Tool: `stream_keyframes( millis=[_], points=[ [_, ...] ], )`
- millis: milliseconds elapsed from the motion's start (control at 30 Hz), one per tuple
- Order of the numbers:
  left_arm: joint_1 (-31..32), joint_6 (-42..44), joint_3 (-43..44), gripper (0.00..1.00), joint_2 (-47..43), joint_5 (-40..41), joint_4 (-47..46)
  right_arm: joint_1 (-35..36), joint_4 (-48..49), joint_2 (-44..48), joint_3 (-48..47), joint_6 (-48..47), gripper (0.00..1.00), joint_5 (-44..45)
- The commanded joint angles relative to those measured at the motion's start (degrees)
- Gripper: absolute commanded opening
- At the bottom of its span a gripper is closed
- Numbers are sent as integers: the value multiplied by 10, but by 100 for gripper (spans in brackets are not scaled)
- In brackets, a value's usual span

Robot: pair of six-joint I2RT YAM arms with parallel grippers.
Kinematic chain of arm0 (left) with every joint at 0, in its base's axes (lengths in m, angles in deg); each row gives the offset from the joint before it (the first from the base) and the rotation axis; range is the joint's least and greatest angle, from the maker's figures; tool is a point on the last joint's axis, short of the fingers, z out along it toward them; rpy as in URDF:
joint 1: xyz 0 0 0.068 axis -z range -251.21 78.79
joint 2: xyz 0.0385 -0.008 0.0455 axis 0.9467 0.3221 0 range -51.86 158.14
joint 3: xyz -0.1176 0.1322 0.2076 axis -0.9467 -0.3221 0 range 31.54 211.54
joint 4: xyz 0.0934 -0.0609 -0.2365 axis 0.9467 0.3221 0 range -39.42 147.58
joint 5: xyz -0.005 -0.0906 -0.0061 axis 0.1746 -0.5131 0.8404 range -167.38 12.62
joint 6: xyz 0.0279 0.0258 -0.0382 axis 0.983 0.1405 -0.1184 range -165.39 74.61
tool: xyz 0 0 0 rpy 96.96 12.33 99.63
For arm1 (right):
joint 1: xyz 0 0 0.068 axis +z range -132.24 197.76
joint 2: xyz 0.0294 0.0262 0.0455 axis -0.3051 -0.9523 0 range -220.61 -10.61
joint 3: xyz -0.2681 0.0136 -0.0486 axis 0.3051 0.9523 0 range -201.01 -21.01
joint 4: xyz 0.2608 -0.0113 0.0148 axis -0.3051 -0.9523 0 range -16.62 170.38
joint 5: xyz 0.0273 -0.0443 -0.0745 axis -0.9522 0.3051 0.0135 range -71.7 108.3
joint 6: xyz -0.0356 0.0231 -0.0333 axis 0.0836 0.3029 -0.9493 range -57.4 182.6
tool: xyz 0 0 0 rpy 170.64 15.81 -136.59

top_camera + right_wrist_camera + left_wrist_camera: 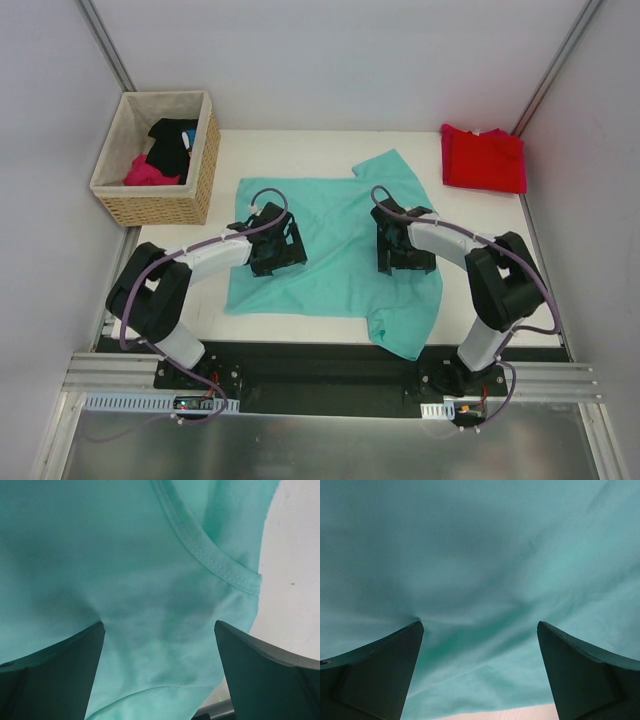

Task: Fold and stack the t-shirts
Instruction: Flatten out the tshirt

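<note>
My left pincer [480, 624] stands spread wide and holds nothing. Its tips are down on the teal mint-green cotton t-shirt [340, 240], which puckers slightly at one finger. My right pincer [159, 622] is likewise spread and empty, just beside a stitched hem band [210, 555]. The shirt lies opened out across the middle of the white surface [300, 145], one sleeve toward the far side, the other reaching the near edge. The bright red cotton t-shirt [484, 158] sits folded at the far right corner. I judge the teal cloth light, limp and quick to wrinkle or drag. I would pinch it at the hems or corners, both sides together, since the stitched band offers the firmest bite.
</note>
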Motion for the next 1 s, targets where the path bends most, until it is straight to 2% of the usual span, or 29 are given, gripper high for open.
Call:
stream_keyframes(
  millis=[0, 400, 533, 600, 667, 800, 933, 967],
  points=[
    [-41, 21, 12, 99, 31, -22, -28, -3, 2, -40, -46, 1, 97, 5],
    [-105, 72, 138, 99, 166, -73, -31, -59, -17, -140, -170, -23, 97, -24],
    [-106, 77, 164, 99, 178, -97, -31, -65, -30, -147, -200, -30, 97, -20],
    [-106, 79, 162, 99, 153, -113, -30, -65, -41, -137, -212, -30, 97, -14],
    [-103, 83, 154, 99, 117, -118, -26, -58, -49, -94, -210, -30, 96, 2],
    [-102, 88, 124, 99, -39, -98, 14, -11, -32, 44, -172, -35, 97, 21],
    [-102, 99, 104, 99, -142, -78, 85, 30, -15, 172, -105, -31, 97, -27],
    [-102, 98, 93, 99, -160, -76, 98, 41, 2, 233, -85, -25, 97, -39]
  ],
)
